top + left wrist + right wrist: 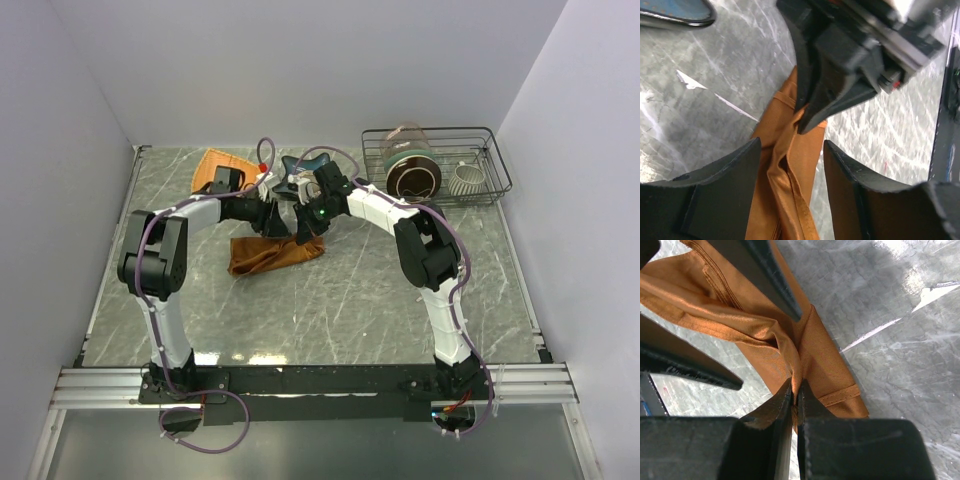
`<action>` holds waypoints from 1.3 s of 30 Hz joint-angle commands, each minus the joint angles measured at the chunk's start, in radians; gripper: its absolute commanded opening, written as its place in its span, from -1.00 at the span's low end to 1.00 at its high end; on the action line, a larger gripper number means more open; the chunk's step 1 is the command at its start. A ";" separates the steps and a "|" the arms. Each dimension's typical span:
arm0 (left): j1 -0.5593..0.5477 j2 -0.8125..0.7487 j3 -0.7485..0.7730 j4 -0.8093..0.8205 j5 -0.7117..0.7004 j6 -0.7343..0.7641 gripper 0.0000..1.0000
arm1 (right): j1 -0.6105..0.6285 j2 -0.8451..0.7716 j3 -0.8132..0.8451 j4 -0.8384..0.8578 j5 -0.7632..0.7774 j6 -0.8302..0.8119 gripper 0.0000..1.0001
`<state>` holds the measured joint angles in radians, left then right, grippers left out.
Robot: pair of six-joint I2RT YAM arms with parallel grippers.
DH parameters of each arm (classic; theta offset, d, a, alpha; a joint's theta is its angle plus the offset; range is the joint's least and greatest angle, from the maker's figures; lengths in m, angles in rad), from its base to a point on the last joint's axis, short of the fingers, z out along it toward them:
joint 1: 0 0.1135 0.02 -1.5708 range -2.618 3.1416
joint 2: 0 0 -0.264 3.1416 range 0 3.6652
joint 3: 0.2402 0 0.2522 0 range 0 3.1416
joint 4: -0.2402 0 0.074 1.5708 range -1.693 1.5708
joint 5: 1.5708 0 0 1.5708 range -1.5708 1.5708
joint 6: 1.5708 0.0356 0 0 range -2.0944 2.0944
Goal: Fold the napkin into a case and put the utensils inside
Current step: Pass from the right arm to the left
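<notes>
Napkin: the rust-orange soft cloth napkin lies bunched and partly folded on the bench, directly under both my pincers. Its longer part trails out to the left of them.
Right pincer: my right pincer is closed to a sliver on a raised ridge of the cloth, the fold nipped between its tips.
Left pincer: my left pincer stands well apart and holds nothing. Its fingers straddle the cloth strip, and I cannot tell whether they touch it. The right pincer's tip sits just ahead of them on the same fold.
Bench: the grey marbled bench shows on both sides of the cloth.
Dish: a dark blue glossy dish sits just beyond both pincers.
Plate: a lighter orange woven triangular plate lies beyond my left pincer and to its left.
Rack: a dark wire rack stands well to the right of my right pincer. It holds plates and a bowl stood on edge and a white ribbed cup.
</notes>
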<state>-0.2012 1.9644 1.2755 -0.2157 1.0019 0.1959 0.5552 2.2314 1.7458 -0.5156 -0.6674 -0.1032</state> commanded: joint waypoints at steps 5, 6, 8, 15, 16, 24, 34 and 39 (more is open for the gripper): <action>0.011 -0.116 0.027 -0.218 -0.095 0.421 0.19 | -0.009 -0.001 0.011 0.009 -0.026 -0.024 -0.81; 0.006 -0.116 0.030 -0.231 -0.111 0.437 0.20 | -0.011 -0.003 0.001 0.017 -0.031 -0.020 -0.81; -0.021 -0.102 0.048 -0.278 -0.156 0.482 0.20 | -0.011 -0.015 -0.009 0.035 -0.032 -0.015 -0.81; -0.090 -0.084 0.015 -0.214 -0.210 0.438 0.22 | -0.009 -0.022 -0.028 0.037 -0.043 -0.016 -0.81; -0.102 -0.081 0.013 -0.211 -0.212 0.447 0.23 | -0.011 -0.029 -0.034 0.038 -0.044 -0.015 -0.81; -0.147 -0.033 0.067 -0.195 -0.263 0.436 0.24 | -0.011 -0.033 -0.043 0.048 -0.052 -0.018 -0.80; -0.162 -0.052 0.048 -0.203 -0.256 0.546 0.21 | -0.023 -0.029 -0.043 0.063 -0.078 -0.007 -0.80; -0.164 -0.027 0.090 -0.246 -0.247 0.568 0.13 | -0.029 -0.027 -0.037 0.069 -0.089 -0.001 -0.80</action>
<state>-0.3588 1.9450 1.3220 -0.4370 0.7242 0.7002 0.5396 2.2314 1.6997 -0.4801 -0.7284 -0.1059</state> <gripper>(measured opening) 0.585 0.100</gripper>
